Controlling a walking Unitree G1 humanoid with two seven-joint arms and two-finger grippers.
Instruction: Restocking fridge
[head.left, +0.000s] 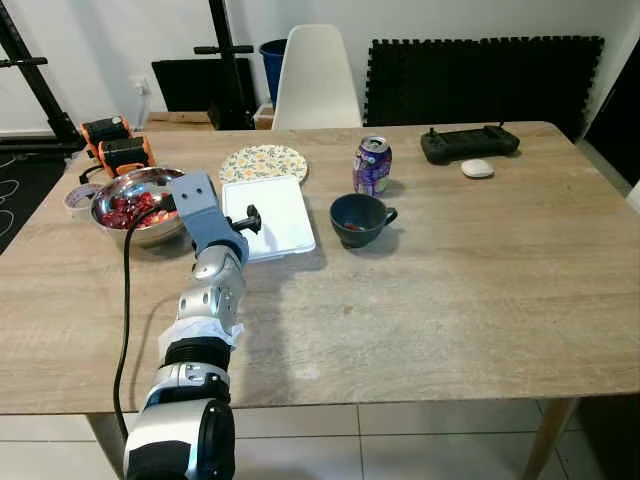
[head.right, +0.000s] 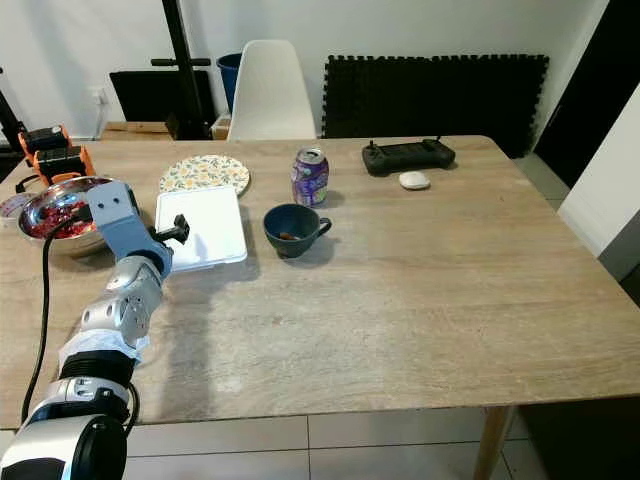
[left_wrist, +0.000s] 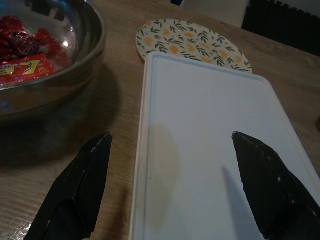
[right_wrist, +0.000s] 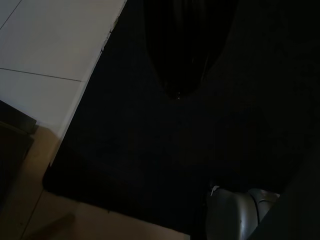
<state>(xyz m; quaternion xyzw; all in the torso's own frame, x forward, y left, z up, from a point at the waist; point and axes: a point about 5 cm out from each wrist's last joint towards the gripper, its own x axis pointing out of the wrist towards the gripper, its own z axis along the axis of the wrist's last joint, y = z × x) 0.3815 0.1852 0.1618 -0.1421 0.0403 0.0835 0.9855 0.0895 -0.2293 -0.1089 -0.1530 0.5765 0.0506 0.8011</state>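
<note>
Wooden table (head.left: 450, 290), left claw (left_wrist: 170, 175) spread over tray edge (left_wrist: 142, 165)

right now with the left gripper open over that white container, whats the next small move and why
Probably ease the left gripper forward and down until its fingers straddle the near left edge of the white container. The wrist view shows the fingers spread wide, one over bare table beside the metal bowl, the other above the lid, and nothing is gripped yet. The right arm hangs idle.

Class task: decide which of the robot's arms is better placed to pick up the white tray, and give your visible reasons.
Left. Its end effector hovers open over the white tray; the right arm hangs idle below the table.
</note>
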